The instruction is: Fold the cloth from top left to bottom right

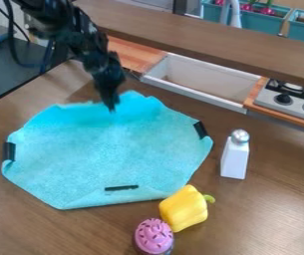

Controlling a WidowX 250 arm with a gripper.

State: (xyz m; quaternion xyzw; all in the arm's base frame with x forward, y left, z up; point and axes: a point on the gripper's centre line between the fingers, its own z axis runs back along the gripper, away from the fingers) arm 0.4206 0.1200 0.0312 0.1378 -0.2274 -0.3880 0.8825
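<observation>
The pink cupcake [154, 236] sits near the cloth [107, 154] spread across the table [267, 219], its far edge at the gripper [111, 106], presumably for folding, though I can't tell the jaws' opening or hold.

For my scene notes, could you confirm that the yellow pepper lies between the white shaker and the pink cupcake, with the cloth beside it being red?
The cloth is light blue, not red, as the camera view shows; the yellow pepper does lie between the white shaker and the pink cupcake.
</observation>
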